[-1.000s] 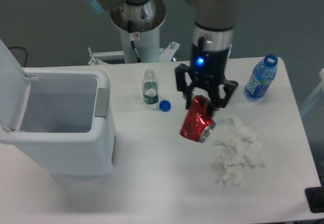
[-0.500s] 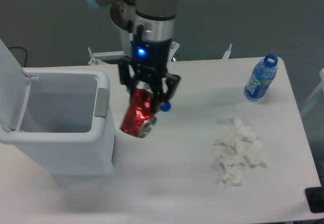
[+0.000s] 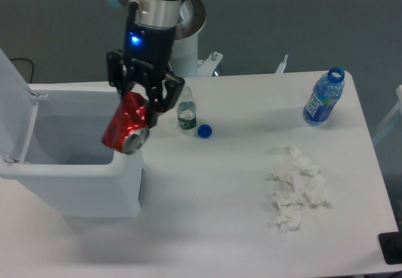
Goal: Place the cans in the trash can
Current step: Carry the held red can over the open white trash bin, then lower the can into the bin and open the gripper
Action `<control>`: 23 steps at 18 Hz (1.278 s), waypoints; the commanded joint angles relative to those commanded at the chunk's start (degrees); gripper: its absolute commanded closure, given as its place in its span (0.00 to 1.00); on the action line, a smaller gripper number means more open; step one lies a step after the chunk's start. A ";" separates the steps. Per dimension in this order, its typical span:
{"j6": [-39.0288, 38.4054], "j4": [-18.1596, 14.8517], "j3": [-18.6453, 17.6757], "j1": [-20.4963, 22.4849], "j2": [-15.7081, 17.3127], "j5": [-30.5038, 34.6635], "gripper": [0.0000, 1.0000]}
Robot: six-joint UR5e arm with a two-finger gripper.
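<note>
1. crumpled white tissues (image 3: 294, 191) lie on the tabletop (image 3: 207, 228) toward its right edge.
2. the trash can (image 3: 69, 184) stands at the left edge, lid (image 3: 11, 102) raised, interior exposed.
3. the red can (image 3: 127, 125) hangs tilted, silver end down, over the bin's right rim.
4. the pincer (image 3: 139, 98) is clamped on the can's upper part.
5. a small clear bottle (image 3: 185, 110) stands just right of the pincer, a blue cap (image 3: 204, 130) beside it.
6. a blue bottle (image 3: 324, 98) stands near the far right corner.
</note>
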 joint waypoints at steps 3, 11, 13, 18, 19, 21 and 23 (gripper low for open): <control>-0.18 -0.26 -0.09 -2.02 -0.26 -0.62 0.51; -1.23 -0.35 -0.79 -4.92 -0.18 -0.44 0.50; -1.14 -0.26 -1.58 -5.01 0.09 -0.44 0.49; -1.14 -0.18 -1.67 -5.10 0.00 -0.44 0.46; -1.14 -0.26 -1.67 -5.10 -0.09 -0.44 0.46; -1.14 -0.18 -1.76 -5.10 -0.26 -0.44 0.44; -1.06 -0.09 -1.84 -5.10 -0.18 -0.44 0.36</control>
